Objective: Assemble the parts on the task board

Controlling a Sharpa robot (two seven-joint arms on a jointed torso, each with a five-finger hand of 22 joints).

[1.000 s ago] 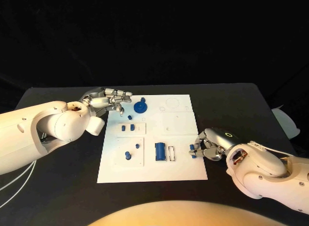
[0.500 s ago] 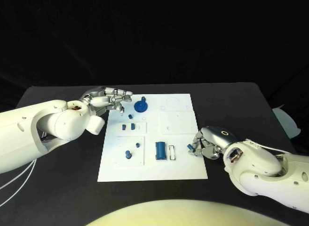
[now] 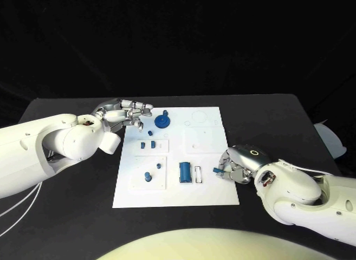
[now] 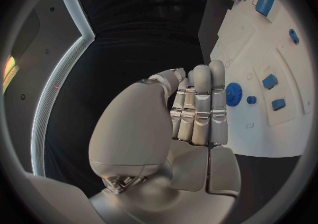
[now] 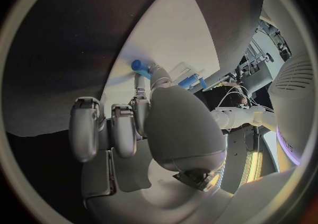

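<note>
The white task board (image 3: 205, 192) lies mid-table. My right hand (image 3: 235, 165) hangs over its right edge and pinches a small blue peg (image 3: 218, 170); the peg (image 5: 140, 66) sticks out past the fingertips in the right wrist view. Beside it on the board are a blue block (image 3: 184, 171) and a white frame (image 3: 198, 174). My left hand (image 3: 129, 115) hovers at the board's far left corner, fingers stretched side by side (image 4: 199, 107), with nothing seen in them. A blue gear (image 3: 162, 122) sits just right of it, also seen as the gear (image 4: 233, 93).
Two small blue blocks (image 3: 147, 145) and two small blue pieces (image 3: 152, 171) sit in the board's left recesses. A pale object (image 3: 331, 140) lies at the black table's (image 3: 271, 119) right edge.
My right hand has shifted slightly left over the board's right edge, carrying the blue peg. The left hand has hardly moved.
</note>
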